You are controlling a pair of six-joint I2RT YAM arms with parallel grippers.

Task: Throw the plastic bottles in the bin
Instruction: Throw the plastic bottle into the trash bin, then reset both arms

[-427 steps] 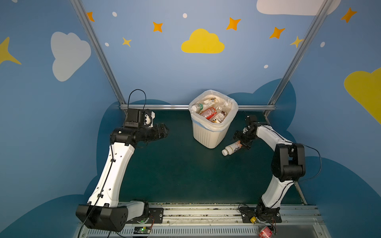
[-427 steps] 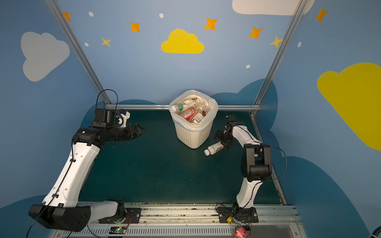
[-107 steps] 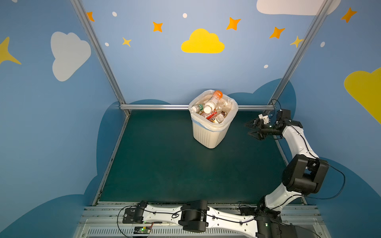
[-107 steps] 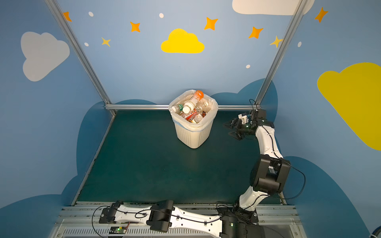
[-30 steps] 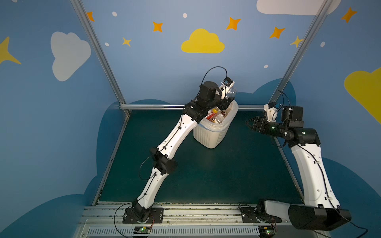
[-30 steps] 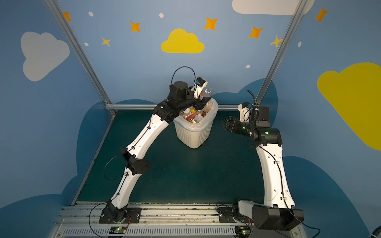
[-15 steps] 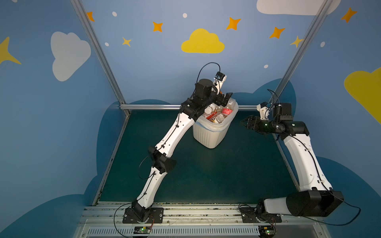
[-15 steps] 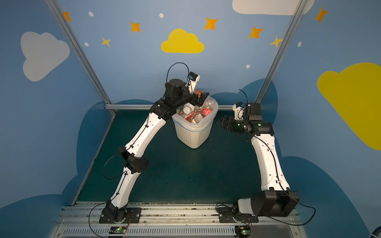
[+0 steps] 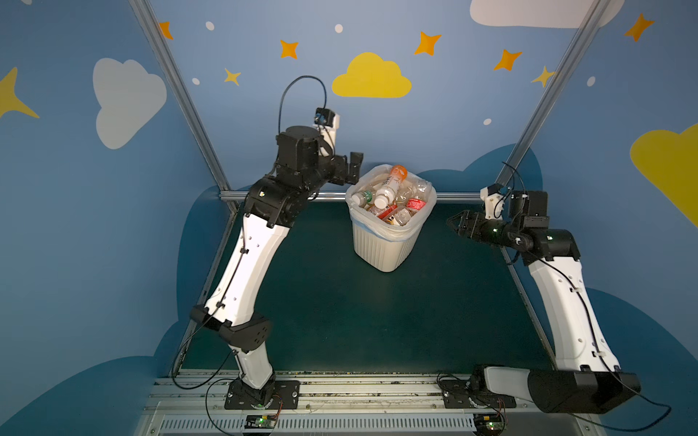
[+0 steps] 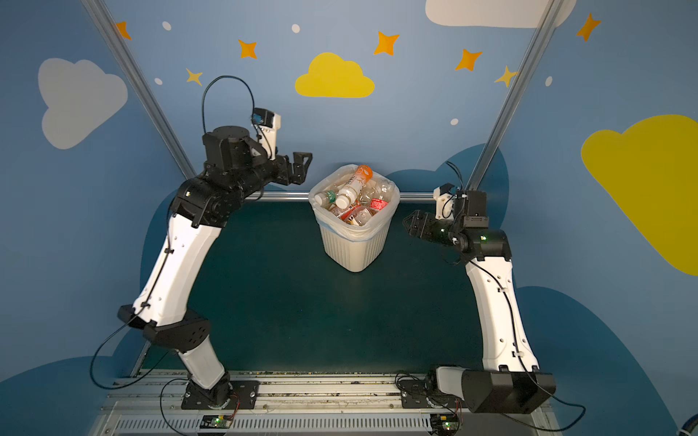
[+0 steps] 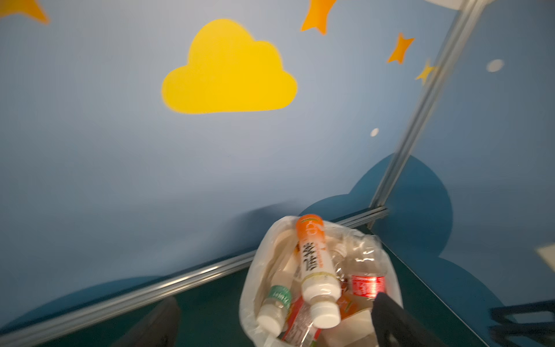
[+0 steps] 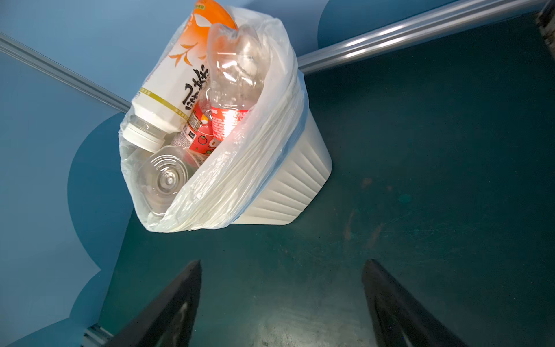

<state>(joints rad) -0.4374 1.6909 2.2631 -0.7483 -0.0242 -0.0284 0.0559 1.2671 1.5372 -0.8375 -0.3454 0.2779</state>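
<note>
The cream ribbed bin [image 9: 381,251] [image 10: 353,254] stands at the back middle of the dark green table, lined with a white bag. It is heaped with plastic bottles. An orange-and-white bottle [image 9: 391,185] [image 10: 355,184] [image 11: 315,264] [image 12: 175,81] lies on top, beside a crumpled clear bottle with a red label [image 11: 365,281] [image 12: 232,84]. My left gripper [image 9: 355,168] [image 10: 302,166] [image 11: 275,296] hangs open and empty just left of the bin's rim. My right gripper [image 9: 453,224] [image 10: 409,222] [image 12: 282,262] is open and empty, to the right of the bin and pointing at it.
An aluminium rail [image 9: 287,195] runs along the back of the table behind the bin. Slanted frame posts [image 9: 528,128] rise at both back corners. Blue painted walls close in the back and sides. The green mat [image 9: 377,321] spreads in front of the bin.
My left gripper opened over the bin, dropped a clear bottle in, and has drawn back to the left. My right gripper is open as wide as before.
</note>
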